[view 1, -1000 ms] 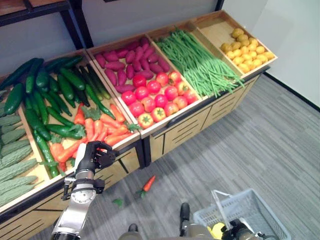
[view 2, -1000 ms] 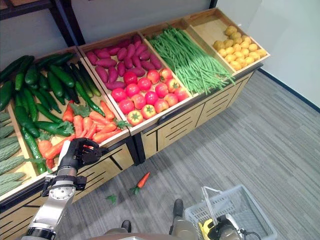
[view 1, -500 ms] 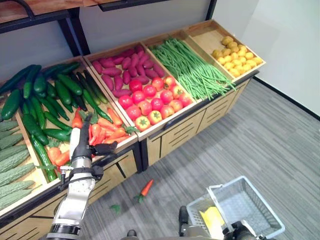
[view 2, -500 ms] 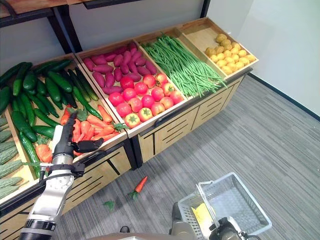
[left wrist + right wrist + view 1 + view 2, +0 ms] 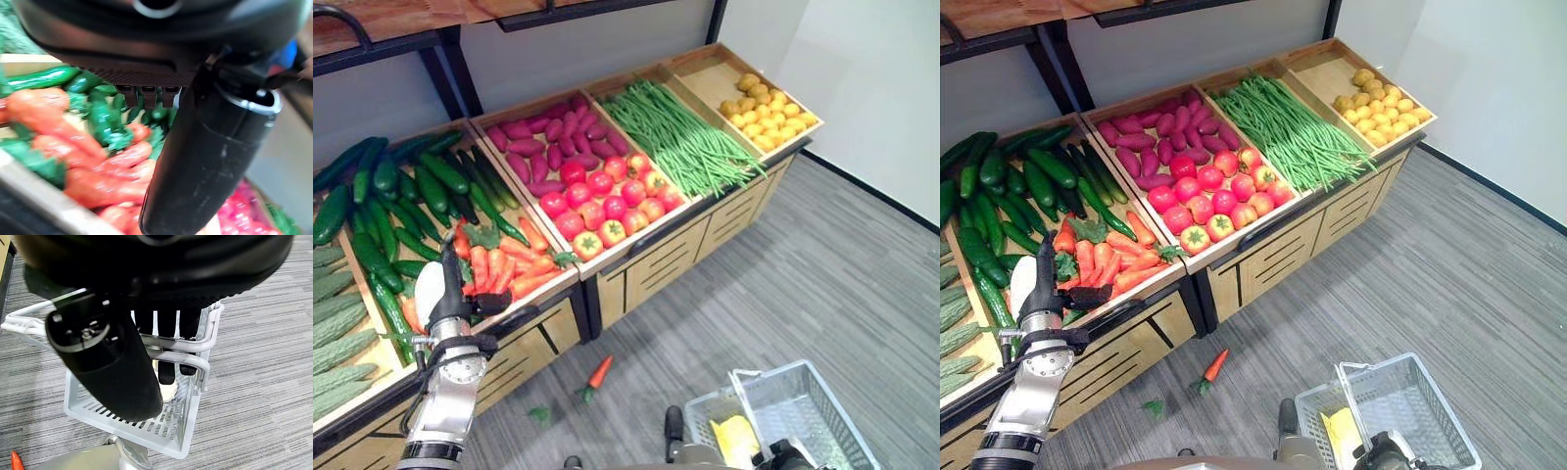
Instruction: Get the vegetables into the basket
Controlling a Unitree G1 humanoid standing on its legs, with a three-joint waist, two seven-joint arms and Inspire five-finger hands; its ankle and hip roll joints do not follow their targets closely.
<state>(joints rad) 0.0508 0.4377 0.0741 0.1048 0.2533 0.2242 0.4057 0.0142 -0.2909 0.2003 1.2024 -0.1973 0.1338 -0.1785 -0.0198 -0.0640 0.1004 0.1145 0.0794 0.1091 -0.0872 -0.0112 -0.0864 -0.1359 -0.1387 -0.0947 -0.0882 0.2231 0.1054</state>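
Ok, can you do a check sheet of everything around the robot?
Surface: wooden stand with crates of vegetables.
Job's things: carrots, cucumbers, tomatoes and green beans in crates; basket holds something yellow.
Clutter: loose carrot and leaf scrap on the floor.
Hands: left hand open above the carrots; right hand shut on the basket's handle.
Cables: nothing seen.
Surroundings: grey striped floor, white wall.

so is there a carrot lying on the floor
Yes, a carrot lies on the grey floor in front of the produce stand.
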